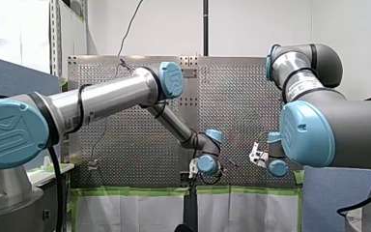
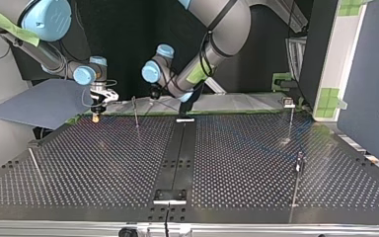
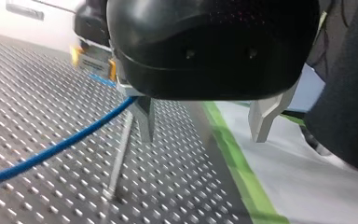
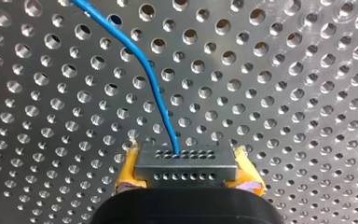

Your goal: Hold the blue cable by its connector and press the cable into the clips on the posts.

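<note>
Blue cable runs out of the connector and away over the perforated surface, slack and curved, already in the clips of the two far posts. Connector sits pinched between the yellow pads of my right gripper, fingers closed firmly on its two ends. Further from the connector, cable passes just beside one metal finger of my left gripper; those fingers stand spread wide, gripping nothing. Thin post stands near the connector, between it and my left gripper, close by the cable; cannot tell whether touching. Other posts stand well apart from the connector. Other clips too small to make out.

Step in hand, by the look of it: hold on the connector made, routing already begun. Next move likely calls for carrying the connector past the nearest post with the cable taut and level with its clip, then pressing it in, left fingers free to pin the cable beside the post.
</note>
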